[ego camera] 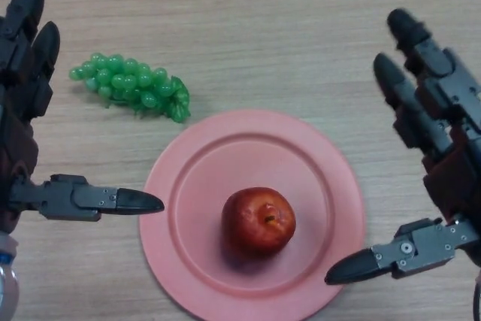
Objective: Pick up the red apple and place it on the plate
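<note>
Apple [258, 220]: sits on the plate [188, 186], a little nearer the robot than the plate's middle, inside the inner well. Stem end faces up and slightly right. Nothing touches it.
Plate: pink, round, flat on the table [301, 35]; its near rim runs off the lower edge of view. Taken as landmark for all entries below.
Task state: judged complete or nearly so, since the apple already rests on the plate with both hands clear of it.
Right hand [443, 186]: to the right of the plate, released, fingers straight and pointing away from the robot, thumb tip reaching in over the plate's near-right rim. Holds nothing. Its spread posture, beside the apple but apart from it, reads as a hand standing off after letting go, though this is a judgement only.
Left hand [22, 118]: to the left of the plate, also released, fingers straight, thumb pointing toward the plate's left rim and reaching in over it. Holds nothing.
Grapes [131, 85]: green bunch, beyond the plate on its far-left side, the bunch's right end close to the rim; not part of the task, lying out of both hands' way.
Risk: low; the apple could roll if the plate is bumped by either thumb.
</note>
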